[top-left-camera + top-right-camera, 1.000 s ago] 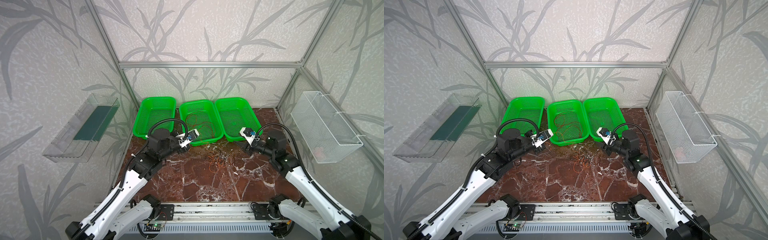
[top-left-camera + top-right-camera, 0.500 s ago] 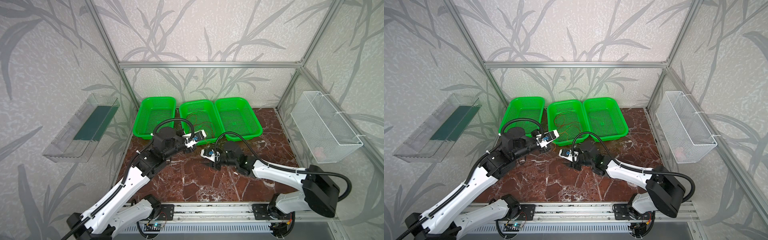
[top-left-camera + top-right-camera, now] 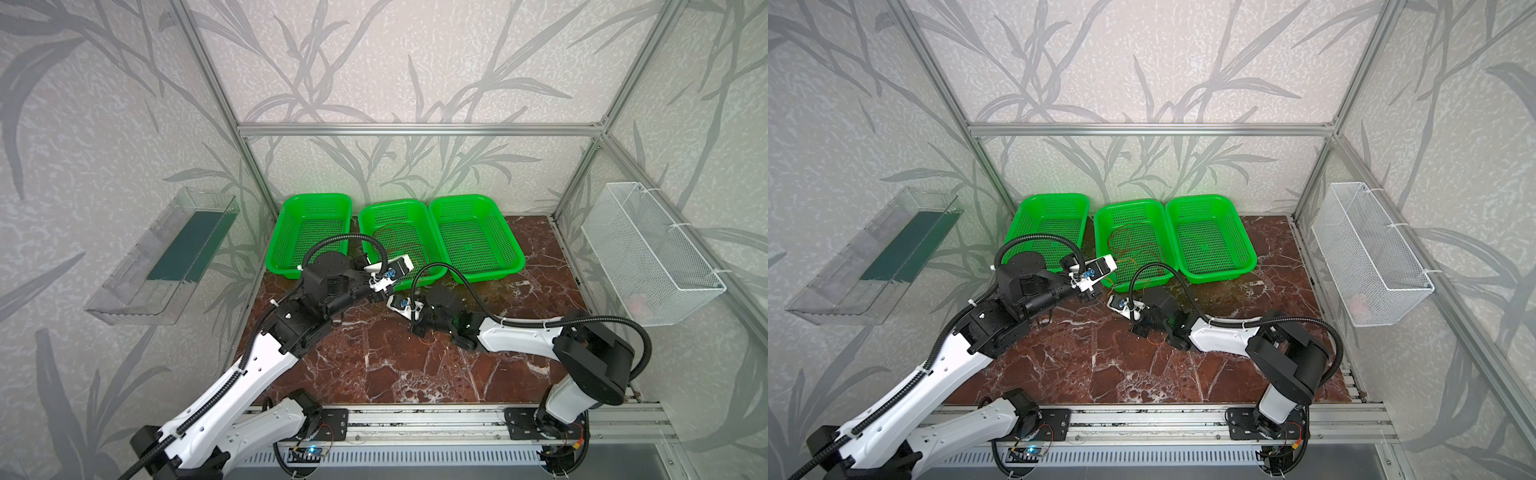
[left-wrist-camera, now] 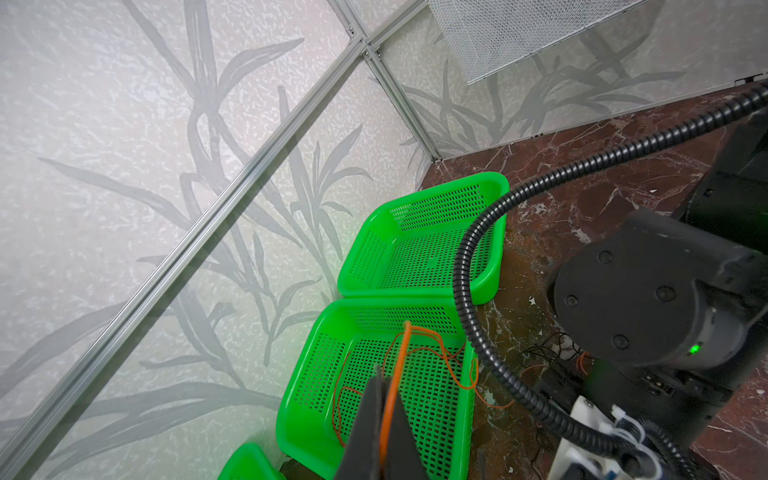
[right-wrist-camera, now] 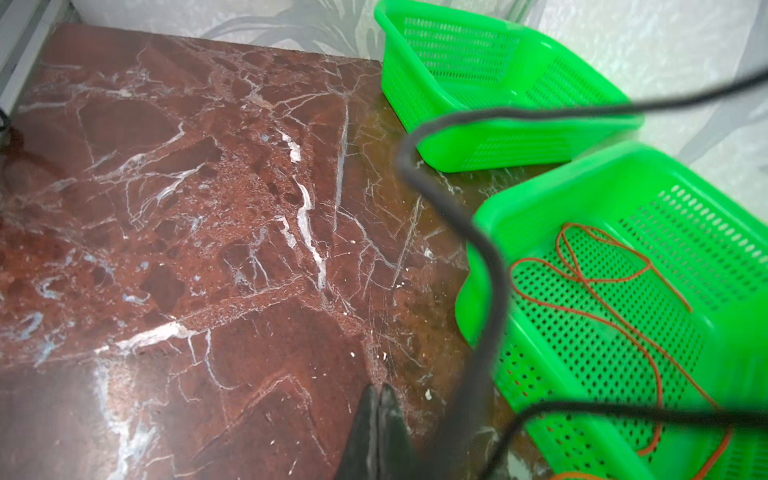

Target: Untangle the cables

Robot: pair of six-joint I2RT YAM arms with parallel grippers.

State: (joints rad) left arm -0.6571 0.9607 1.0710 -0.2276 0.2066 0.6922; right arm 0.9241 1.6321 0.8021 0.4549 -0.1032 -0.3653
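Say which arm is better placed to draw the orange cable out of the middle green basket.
Left, I would judge. The left gripper is shut on the orange cable, which runs from it into the middle basket. The right gripper is shut low over the marble table, with no cable seen in it.

From table centre, I've got bare table (image 3: 415, 374) from 4 to 8 o'clock. Three green baskets (image 3: 469, 241) wall off 12 o'clock. The right arm's hose (image 4: 460, 270) arches over the middle, and an orange cable (image 4: 402, 349) sticks up from the left gripper (image 4: 386, 386) near 11 o'clock.
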